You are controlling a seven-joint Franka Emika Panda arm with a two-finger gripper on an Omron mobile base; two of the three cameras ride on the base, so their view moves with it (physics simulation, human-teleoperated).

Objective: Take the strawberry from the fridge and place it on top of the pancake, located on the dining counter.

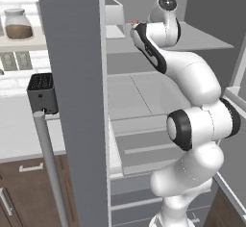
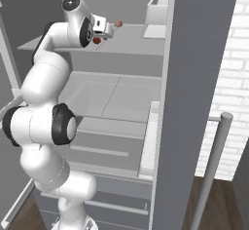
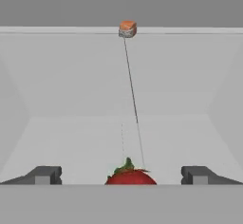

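While pincer (image 3: 121, 174) gapes wide, round glossy red strawberry (image 3: 131, 176) sits between dark blocky tips.

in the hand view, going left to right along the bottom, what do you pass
Left fingertip → strawberry, midway between the open fingers → right fingertip. All of them lie over the pale fridge shelf; the small orange lump sits farther back, above the strawberry.
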